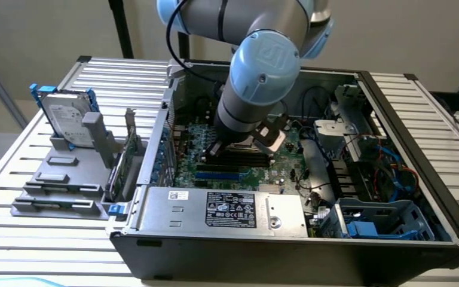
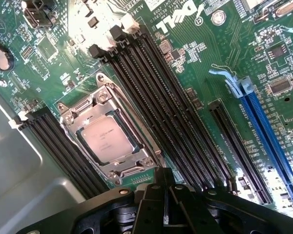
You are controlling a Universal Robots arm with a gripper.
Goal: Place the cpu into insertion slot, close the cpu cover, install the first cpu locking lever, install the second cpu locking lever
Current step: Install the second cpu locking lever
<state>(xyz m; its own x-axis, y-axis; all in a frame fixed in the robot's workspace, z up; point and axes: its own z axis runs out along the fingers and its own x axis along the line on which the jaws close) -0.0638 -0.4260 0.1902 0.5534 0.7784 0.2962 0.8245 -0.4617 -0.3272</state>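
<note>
Green motherboard (image 2: 195, 73) is carrying the cpu (image 2: 107, 139) beneath the cpu cover (image 2: 90, 114); clenched, empty gripper (image 2: 167, 214) is hovering nearby, risking scraping the memory slots (image 2: 156, 97).

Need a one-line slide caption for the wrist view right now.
Shut gripper poised above the green motherboard, with the cpu seated in the insertion slot and the cpu cover closed around it.

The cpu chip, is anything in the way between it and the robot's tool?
Nothing visible is in the way. The cpu already sits in the insertion slot with the cpu cover closed around it, and the shut tool hangs just beside the socket, over the memory slots.
</note>
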